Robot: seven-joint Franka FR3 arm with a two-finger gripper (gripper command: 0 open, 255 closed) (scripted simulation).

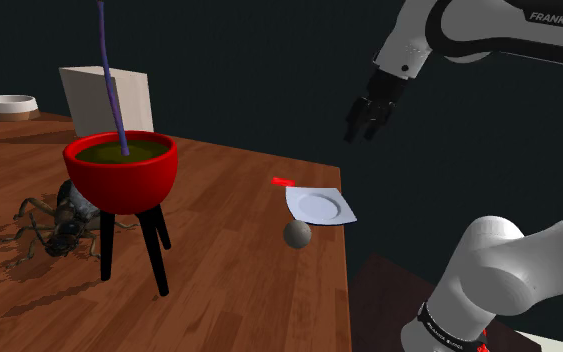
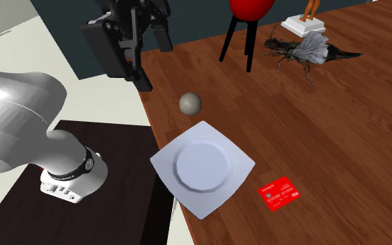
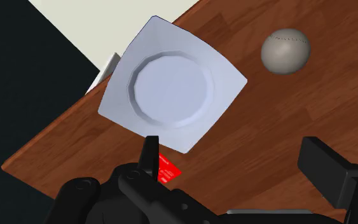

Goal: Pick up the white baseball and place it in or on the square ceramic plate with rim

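High over the desk (image 1: 229, 270) edge, well clear of everything: tool (image 1: 366, 130) released, fingers (image 3: 149, 153) spread apart, clasping nothing. Down on the wood, just beside the white square plate (image 1: 321, 205), not touching it: grey baseball (image 1: 297, 234). Near the plate's opposite corner: red card (image 1: 283, 182).

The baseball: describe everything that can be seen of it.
The baseball looks dull grey rather than white. It is a plain round sphere with a dark dotted line of seam stitching across its upper part in the wrist view. It rests on the brown wooden table, close to the table's edge, beside the square white plate but clear of it. Only the table touches it. The end effector hangs above the table, open, well apart from the ball.
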